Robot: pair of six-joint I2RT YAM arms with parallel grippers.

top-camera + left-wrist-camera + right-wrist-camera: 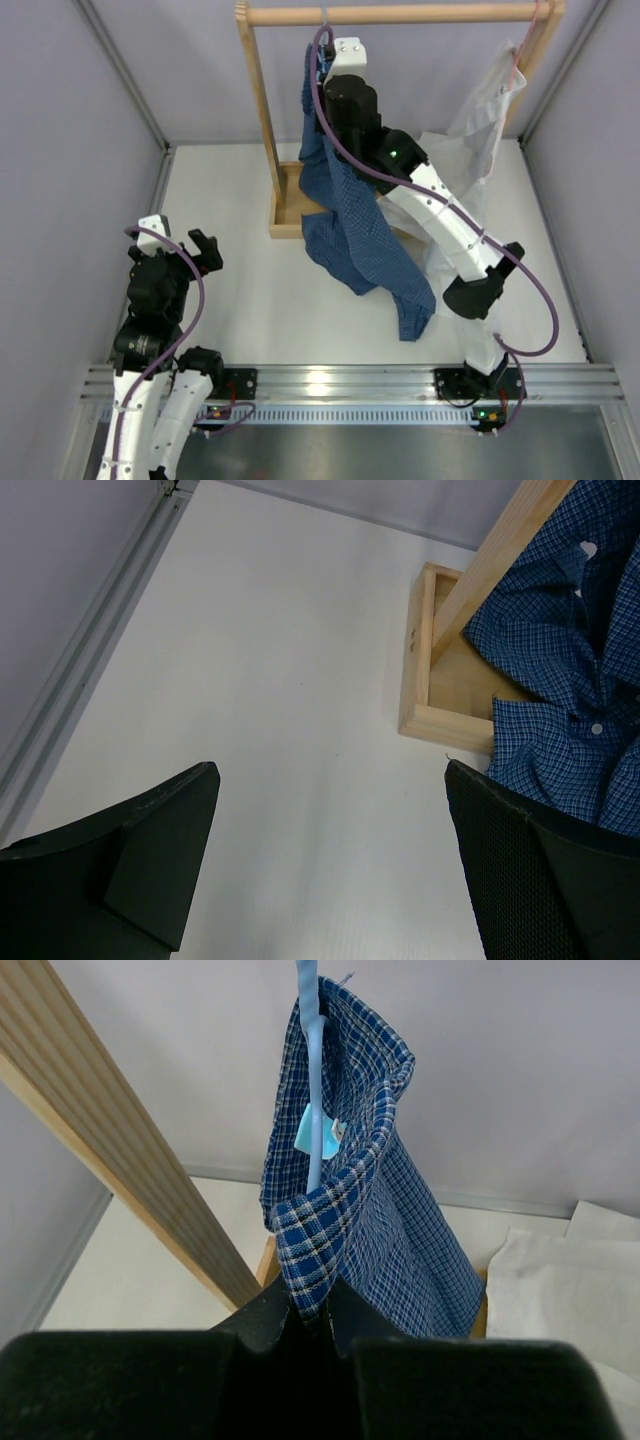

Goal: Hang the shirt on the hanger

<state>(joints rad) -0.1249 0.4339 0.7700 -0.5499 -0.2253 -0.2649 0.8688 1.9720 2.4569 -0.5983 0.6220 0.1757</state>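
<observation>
Hanging together: one shirt, one hanger.

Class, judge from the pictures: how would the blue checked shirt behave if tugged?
Probably floppy: the shirt sags in folds below the hanger. Likely light: the right claw holds its collar by one pinch. It might slide on that plastic hanger.

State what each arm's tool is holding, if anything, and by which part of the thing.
The right tool is shut on the blue checked shirt, pinching it at the collar edge. The left tool is open and holds nothing.
</observation>
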